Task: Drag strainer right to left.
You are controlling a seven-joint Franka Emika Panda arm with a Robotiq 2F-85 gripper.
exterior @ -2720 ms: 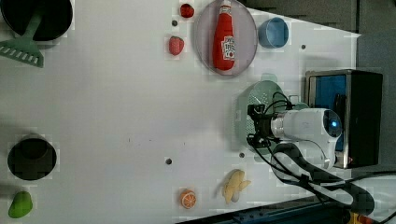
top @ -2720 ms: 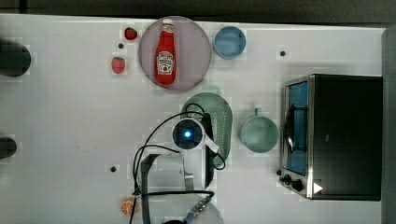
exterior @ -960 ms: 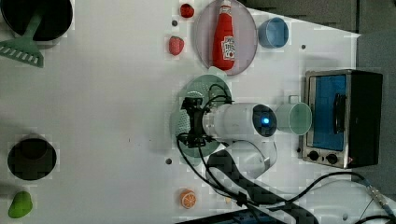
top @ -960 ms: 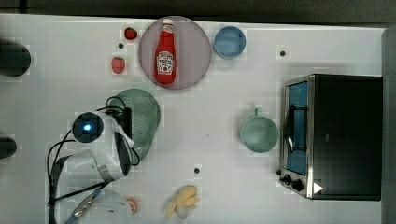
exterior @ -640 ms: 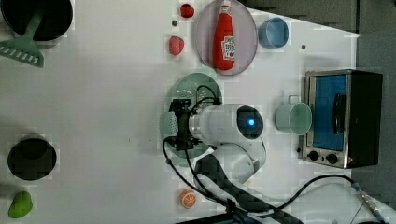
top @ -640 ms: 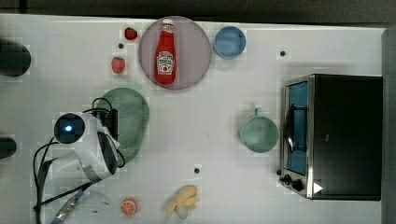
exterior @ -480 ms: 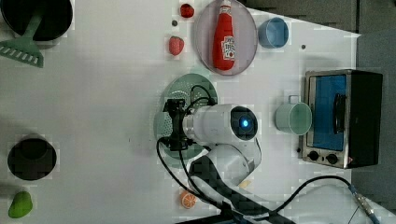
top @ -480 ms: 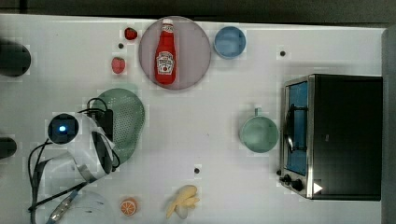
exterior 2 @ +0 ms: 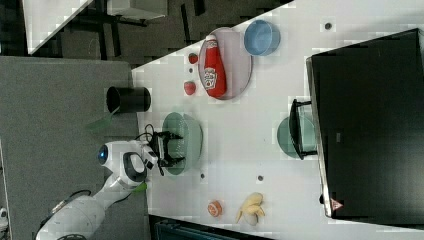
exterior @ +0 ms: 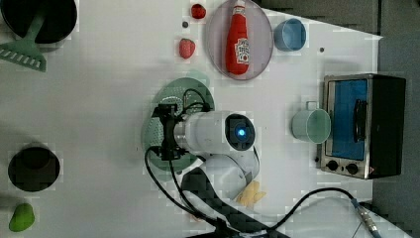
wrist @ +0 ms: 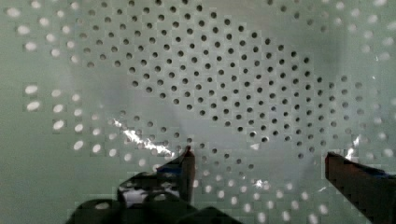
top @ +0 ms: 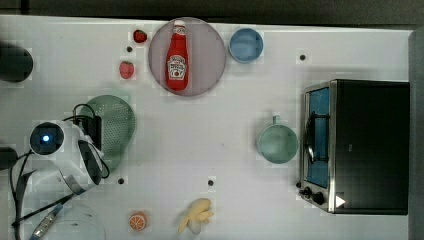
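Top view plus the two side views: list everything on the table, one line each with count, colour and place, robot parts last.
Pale mint-green oval plastic strainer: one, the top view's left, under the end effector.
Round green mug with handle: one, beside the oven.
Small blue bowl: one, right of the plate.
Red ketchup bottle: one, lying on the grey round plate.
Red strawberries: two, left of the plate.
Silver toaster oven: one, the top view's right.
Orange slice: one, near edge.
Yellow banana: one, beside the orange.
Black cups: two, the left view's left.
Green spatula: one, in the upper black cup.
Green lime-like fruit: one, the left view's lower left corner.
End effector: one, black fingers open inside the strainer.
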